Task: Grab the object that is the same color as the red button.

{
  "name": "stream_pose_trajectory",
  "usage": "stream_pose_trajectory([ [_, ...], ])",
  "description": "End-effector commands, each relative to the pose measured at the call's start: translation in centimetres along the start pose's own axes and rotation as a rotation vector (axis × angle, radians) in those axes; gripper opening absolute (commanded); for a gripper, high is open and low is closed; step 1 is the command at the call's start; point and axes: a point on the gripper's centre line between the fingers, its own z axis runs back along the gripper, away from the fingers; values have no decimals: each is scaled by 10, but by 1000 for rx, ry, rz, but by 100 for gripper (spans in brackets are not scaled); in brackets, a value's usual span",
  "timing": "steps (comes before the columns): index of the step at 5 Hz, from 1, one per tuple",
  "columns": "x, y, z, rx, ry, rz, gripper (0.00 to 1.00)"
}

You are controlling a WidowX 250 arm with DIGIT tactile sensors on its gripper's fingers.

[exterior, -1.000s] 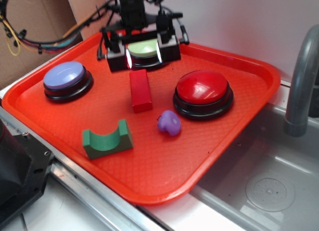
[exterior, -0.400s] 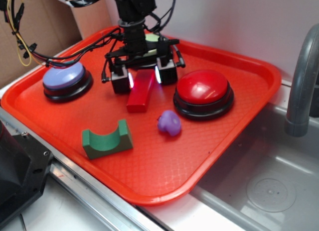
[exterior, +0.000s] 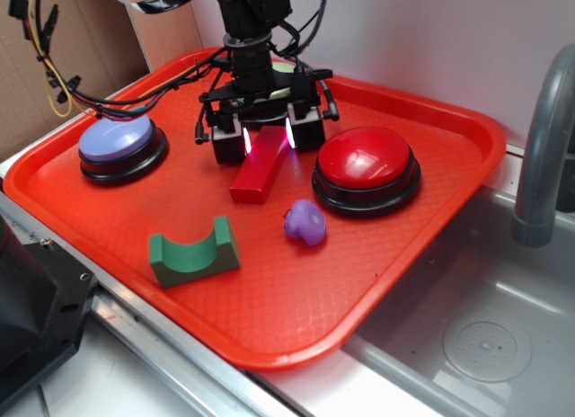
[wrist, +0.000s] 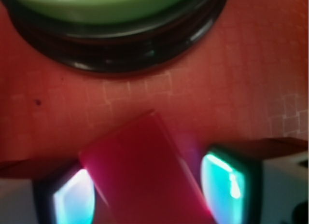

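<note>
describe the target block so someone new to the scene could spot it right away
On the red tray, look left of the red button, in front of the green button. The red block lies there at an angle, its far end between the end effector's glowing pads. It is the only brick shape; the green arch and purple toy sit nearer.

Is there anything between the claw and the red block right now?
Nothing visible. The claw already straddles the far end of the red block, one finger on each side; whether both pads touch it is unclear.

No legible text (none anywhere).
</note>
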Motion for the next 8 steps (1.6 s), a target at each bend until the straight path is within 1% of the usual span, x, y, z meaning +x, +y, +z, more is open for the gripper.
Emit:
stream_pose_trajectory([
  [1,1,10,28,-13,-14,-167,0],
  [2,-4,20,52,-27,5,-299,0],
  [3,-9,36,73,-44,11,-415,0],
  [4,-15,55,86,-27,23,-495,0],
  [5,-18,88,95,-51,46,-572,0],
  [6,-20,112,99,-62,41,-608,0],
  [7,-24,130,102,-65,24,-637,0],
  [8,-20,134,100,-22,13,-659,0],
])
